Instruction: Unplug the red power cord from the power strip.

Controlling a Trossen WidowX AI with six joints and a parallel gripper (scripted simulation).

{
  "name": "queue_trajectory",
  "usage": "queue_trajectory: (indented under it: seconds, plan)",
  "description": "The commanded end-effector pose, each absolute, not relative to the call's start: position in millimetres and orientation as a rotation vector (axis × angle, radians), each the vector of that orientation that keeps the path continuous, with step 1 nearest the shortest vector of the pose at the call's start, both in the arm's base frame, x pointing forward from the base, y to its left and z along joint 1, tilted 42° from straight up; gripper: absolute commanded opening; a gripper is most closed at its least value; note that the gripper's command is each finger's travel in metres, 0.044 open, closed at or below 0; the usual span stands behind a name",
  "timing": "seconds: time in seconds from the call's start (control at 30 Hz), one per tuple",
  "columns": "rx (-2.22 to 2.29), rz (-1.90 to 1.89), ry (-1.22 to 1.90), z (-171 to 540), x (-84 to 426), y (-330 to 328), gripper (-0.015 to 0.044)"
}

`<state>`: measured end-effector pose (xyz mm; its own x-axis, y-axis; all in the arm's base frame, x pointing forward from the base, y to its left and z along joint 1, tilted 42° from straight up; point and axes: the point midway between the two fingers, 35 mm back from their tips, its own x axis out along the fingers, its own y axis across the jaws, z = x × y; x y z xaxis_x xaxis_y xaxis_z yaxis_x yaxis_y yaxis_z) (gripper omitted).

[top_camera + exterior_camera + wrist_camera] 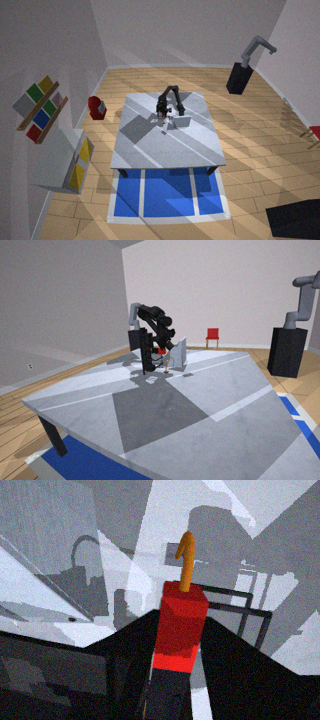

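We see the fingers pinching the boxy red plug (163, 115) (161, 351) (181, 625) (its prongs and socket? too murky for us).

Red chair (315, 131) (212, 333), wood floor (248, 124) (15, 418); wall panels (41, 118) perhaps shelved.

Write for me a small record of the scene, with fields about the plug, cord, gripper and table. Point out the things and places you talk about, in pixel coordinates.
plug: red, between the fingers of the gripper (162, 115) (159, 351) (181, 617)
cord (169, 360) (187, 565): orange, curving from the plug (163, 115) (161, 351) (181, 625)
grip on plug: cannot tell if firm
plug seated in strip: cannot tell
table (168, 155) (232, 446): grey, under the arm
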<state>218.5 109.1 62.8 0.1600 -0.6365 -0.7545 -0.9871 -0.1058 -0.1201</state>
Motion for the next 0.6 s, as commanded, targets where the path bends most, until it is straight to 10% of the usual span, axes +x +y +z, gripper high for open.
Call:
queue_trajectory:
  seconds: [0.0,0.57]
  plan:
    - [-1.822,0.728,1.532,59.4,218.1,119.5,0.0000]
    - [-1.827,0.727,1.532,57.1,217.4,121.1,0.0394]
